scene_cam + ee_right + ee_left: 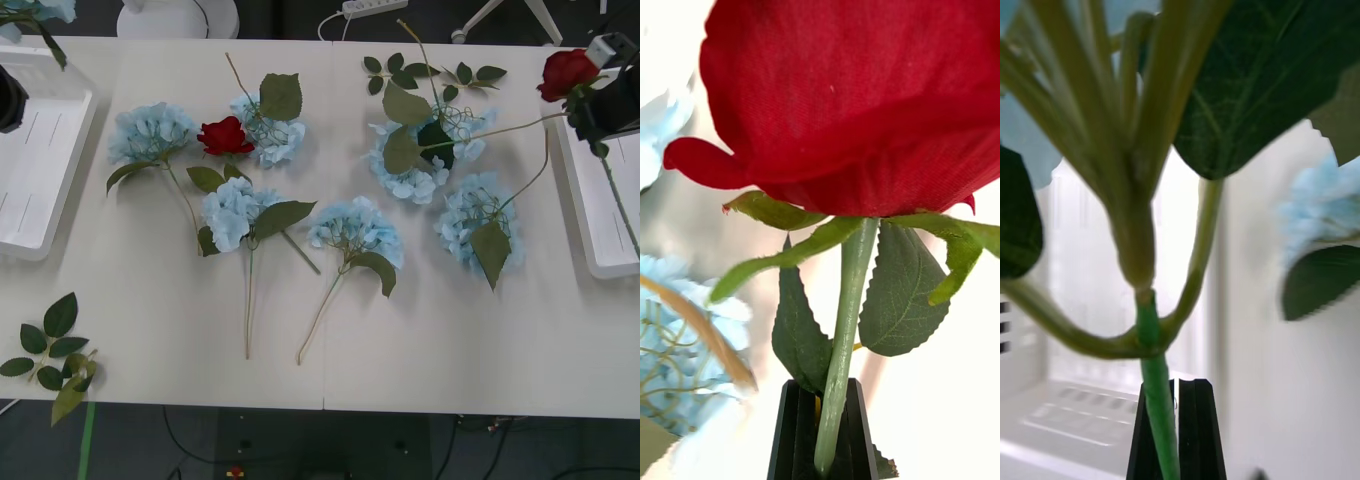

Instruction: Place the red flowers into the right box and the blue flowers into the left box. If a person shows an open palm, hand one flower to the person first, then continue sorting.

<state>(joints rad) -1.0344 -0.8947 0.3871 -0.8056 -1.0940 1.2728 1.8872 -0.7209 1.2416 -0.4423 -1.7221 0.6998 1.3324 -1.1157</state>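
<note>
Front view, left gripper [8,98]: we see it at the table's far left edge, over the left box [40,180]; its black fingers [1196,427] are clamped on a green stem.
Held blue flower [35,12]: we see its pale bloom just beyond the left gripper, above the box's far end; the stem [1150,352] branches right above the fingers.
Blue flowers on the table [232,212]: we count seven clusters lying between the two grippers, three to the left of centre, one in the middle and three nearer the right gripper.
Loose red rose [224,136]: it lies among the left-hand clusters, well apart from both grippers.
Right gripper [600,105]: over the right box [600,230], fingers [794,427] closed on a rose stem.
Held red rose [565,72]: its bloom sits just left of the right gripper, stem [846,330] rising straight from the fingers.
</note>
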